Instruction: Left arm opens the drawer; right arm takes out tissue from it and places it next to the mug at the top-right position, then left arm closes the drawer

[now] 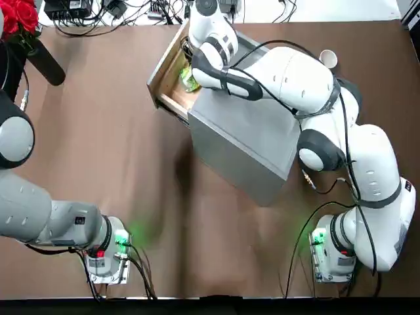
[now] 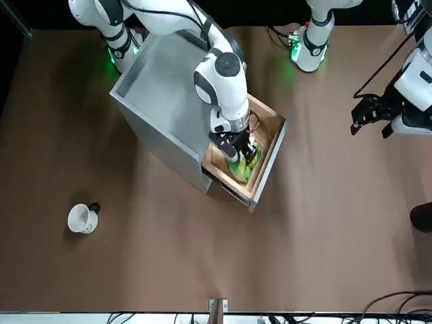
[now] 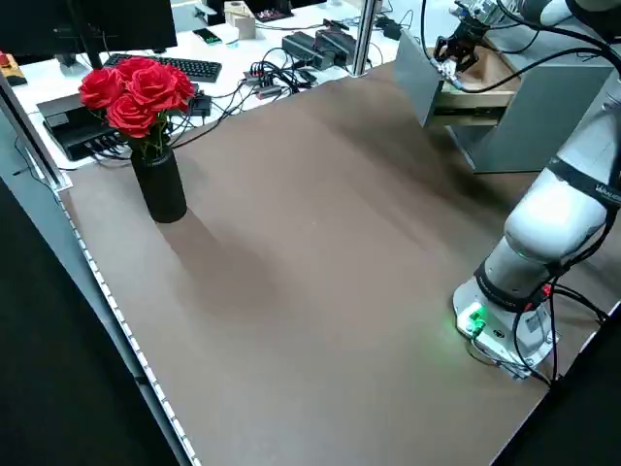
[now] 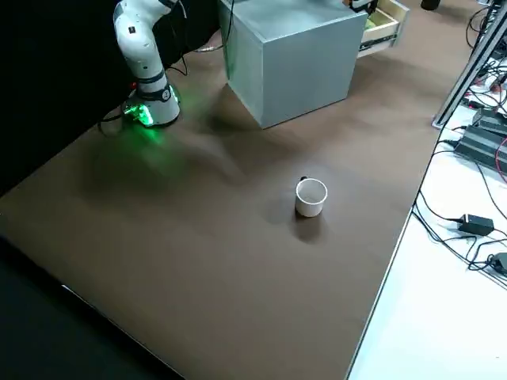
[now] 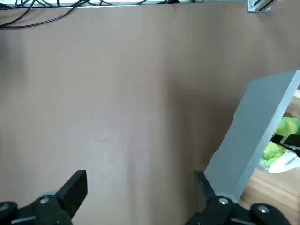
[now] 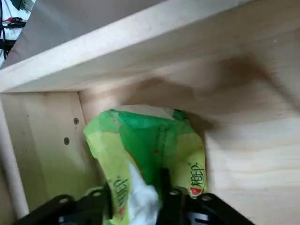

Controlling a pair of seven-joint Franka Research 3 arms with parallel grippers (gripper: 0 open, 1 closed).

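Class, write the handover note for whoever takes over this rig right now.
Right gripper: in the open drawer, fingers around the tissue packet; firm grip not confirmed.
Left gripper: open, empty, off beyond the drawer front.
Mug: upright on the table.
Done: drawer opened.
Left: lift tissue out, set beside mug, close drawer with left arm.

the tissue lies in the open drawer.
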